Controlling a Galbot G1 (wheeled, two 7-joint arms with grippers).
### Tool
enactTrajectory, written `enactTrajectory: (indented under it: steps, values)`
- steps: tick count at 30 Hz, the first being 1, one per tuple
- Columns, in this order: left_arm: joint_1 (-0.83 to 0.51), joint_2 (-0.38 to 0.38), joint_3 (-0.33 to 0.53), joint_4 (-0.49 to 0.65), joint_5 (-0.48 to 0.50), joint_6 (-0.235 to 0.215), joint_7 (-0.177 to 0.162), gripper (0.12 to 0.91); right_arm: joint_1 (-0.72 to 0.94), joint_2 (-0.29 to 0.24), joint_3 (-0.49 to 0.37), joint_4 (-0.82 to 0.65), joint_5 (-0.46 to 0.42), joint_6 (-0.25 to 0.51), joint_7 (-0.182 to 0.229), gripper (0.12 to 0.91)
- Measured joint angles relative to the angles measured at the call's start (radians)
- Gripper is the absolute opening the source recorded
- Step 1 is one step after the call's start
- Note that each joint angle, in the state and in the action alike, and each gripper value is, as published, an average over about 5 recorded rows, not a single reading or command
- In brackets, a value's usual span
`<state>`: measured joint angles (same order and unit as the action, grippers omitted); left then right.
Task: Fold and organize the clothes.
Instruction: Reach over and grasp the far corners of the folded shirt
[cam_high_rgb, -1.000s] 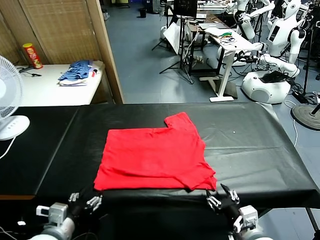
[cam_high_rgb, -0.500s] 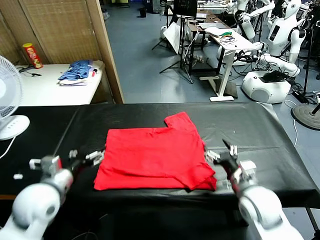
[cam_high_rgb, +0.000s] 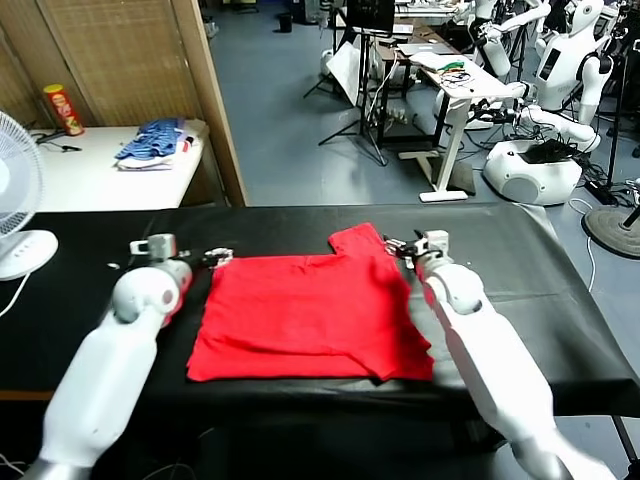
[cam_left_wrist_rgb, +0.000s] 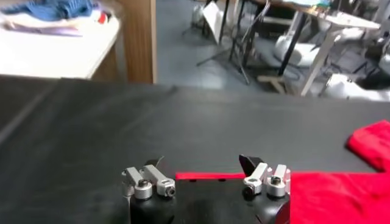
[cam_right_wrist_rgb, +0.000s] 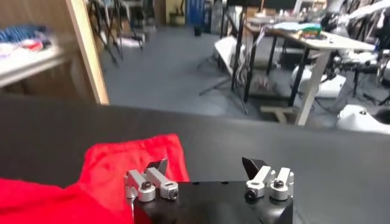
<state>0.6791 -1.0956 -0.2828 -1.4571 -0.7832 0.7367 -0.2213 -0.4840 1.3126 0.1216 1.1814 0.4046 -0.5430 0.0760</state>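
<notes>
From the head view you see the red T-shirt (cam_high_rgb: 312, 314) folded mid-frame on the black table (cam_high_rgb: 520, 280), left gripper (cam_high_rgb: 218, 257) and right gripper (cam_high_rgb: 398, 246) at its far corners, up from the near edge a second ago. Your left wrist view shows open fingers (cam_left_wrist_rgb: 149, 181) above the hem; the right wrist view shows spread fingers (cam_right_wrist_rgb: 152, 182) by the sleeve. Blue clothes (cam_high_rgb: 155, 142) sit upper left.

So the counter (cam_high_rgb: 500, 270) is covered in black sheeting, a bit wrinkly toward the right edge. Only one thing is lying on it: a red shirt (cam_high_rgb: 305, 315), partly folded and flat, roughly mid-counter and closer to the front edge. One sleeve (cam_high_rgb: 362, 243) pokes out toward the back edge. The fabric's bunched a little at its front right corner.
</notes>
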Motion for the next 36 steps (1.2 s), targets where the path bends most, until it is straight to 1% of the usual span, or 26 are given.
enactTrajectory:
  steps: [6, 8, 9, 11, 12, 13, 14, 15, 16, 18, 19, 20, 21, 22, 25, 30, 33, 36]
  values:
    - [-0.017, -0.019, 0.017, 0.062, 0.016, 0.000, 0.029, 0.795, 0.045, 0.039, -0.007, -0.099, -0.023, 0.002, -0.028, 0.794]
    - [-0.023, -0.021, 0.019, 0.074, 0.022, 0.000, 0.033, 0.775, 0.055, 0.050, -0.006, -0.124, -0.024, 0.002, -0.032, 0.761]
    - [-0.025, -0.022, 0.019, 0.079, 0.023, -0.001, 0.035, 0.742, 0.058, 0.055, -0.005, -0.134, -0.024, 0.001, -0.033, 0.729]
    - [-0.026, -0.022, 0.020, 0.084, 0.025, -0.002, 0.037, 0.663, 0.063, 0.063, -0.004, -0.150, -0.023, 0.001, -0.033, 0.633]
    - [-0.026, -0.021, 0.020, 0.085, 0.025, -0.002, 0.039, 0.601, 0.064, 0.066, -0.004, -0.155, -0.022, 0.000, -0.033, 0.583]
    - [-0.025, -0.020, 0.019, 0.085, 0.025, -0.003, 0.040, 0.550, 0.064, 0.069, -0.004, -0.158, -0.021, 0.000, -0.033, 0.517]
    - [-0.024, -0.018, 0.019, 0.085, 0.025, -0.002, 0.042, 0.500, 0.063, 0.071, -0.003, -0.159, -0.020, 0.000, -0.033, 0.467]
    - [-0.023, -0.017, 0.019, 0.084, 0.025, -0.002, 0.043, 0.433, 0.061, 0.073, -0.003, -0.158, -0.018, 0.000, -0.032, 0.416]
    - [-0.022, -0.014, 0.019, 0.084, 0.025, -0.002, 0.044, 0.383, 0.058, 0.075, -0.001, -0.156, -0.016, 0.000, -0.032, 0.350]
    - [-0.021, -0.011, 0.018, 0.083, 0.025, 0.000, 0.046, 0.266, 0.051, 0.076, 0.004, -0.151, -0.013, 0.001, -0.029, 0.250]
    - [-0.020, -0.009, 0.018, 0.083, 0.025, 0.000, 0.047, 0.217, 0.048, 0.077, 0.007, -0.148, -0.012, 0.003, -0.027, 0.199]
    - [-0.020, -0.008, 0.017, 0.083, 0.026, 0.000, 0.048, 0.183, 0.044, 0.076, 0.010, -0.144, -0.011, 0.007, -0.026, 0.164]
    - [-0.020, -0.007, 0.017, 0.083, 0.027, 0.000, 0.050, 0.150, 0.039, 0.075, 0.014, -0.138, -0.009, 0.013, -0.025, 0.145]
    - [-0.020, -0.007, 0.016, 0.083, 0.030, 0.000, 0.052, 0.133, 0.033, 0.073, 0.018, -0.132, -0.005, 0.020, -0.025, 0.126]
    - [-0.020, -0.007, 0.015, 0.084, 0.042, 0.000, 0.060, 0.129, 0.012, 0.063, 0.031, -0.104, 0.010, 0.053, -0.030, 0.123]
    - [-0.012, -0.006, 0.002, 0.068, 0.055, 0.000, 0.064, 0.128, -0.031, 0.035, 0.045, -0.030, 0.036, 0.106, -0.063, 0.123]
    - [0.003, 0.003, -0.011, 0.039, 0.057, 0.000, 0.061, 0.128, -0.065, 0.005, 0.055, 0.035, 0.071, 0.106, -0.070, 0.123]
    - [0.028, 0.021, -0.028, -0.013, 0.040, 0.000, 0.058, 0.128, -0.107, -0.032, 0.067, 0.118, 0.113, 0.081, -0.057, 0.123]
